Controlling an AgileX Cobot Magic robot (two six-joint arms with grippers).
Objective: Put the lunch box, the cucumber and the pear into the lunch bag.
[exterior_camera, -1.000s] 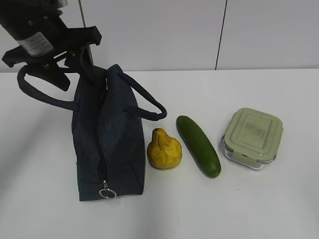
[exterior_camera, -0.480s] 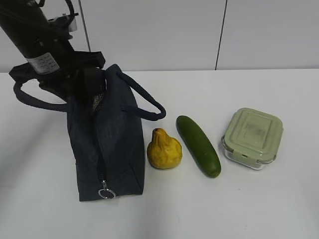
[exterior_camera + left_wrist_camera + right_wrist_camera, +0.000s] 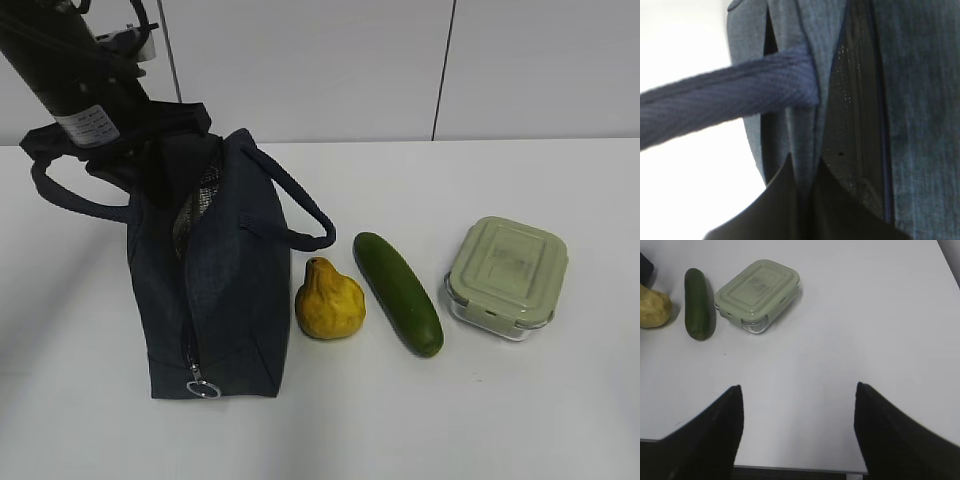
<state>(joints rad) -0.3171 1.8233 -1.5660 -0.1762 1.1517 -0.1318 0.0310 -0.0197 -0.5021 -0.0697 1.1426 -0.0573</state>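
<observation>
The exterior view looks down at a slant from the table's (image 3: 520, 420) near edge toward the wall at 12 o'clock, taking in the lunch bag (image 3: 225, 290), pear (image 3: 329, 300), cucumber (image 3: 398, 292) and lunch box (image 3: 507, 277) in a row. The left wrist view sits pressed close against the bag's fabric and open zipper edge (too near for anything else). The right wrist view hangs well back over bare table, sharing the lunch box, cucumber and pear at 10 to 11 o'clock.

The navy lunch bag (image 3: 215, 290) stands part-unzipped beside the yellow pear (image 3: 329, 301), green cucumber (image 3: 398, 291) and sage-lidded lunch box (image 3: 507, 275).
</observation>
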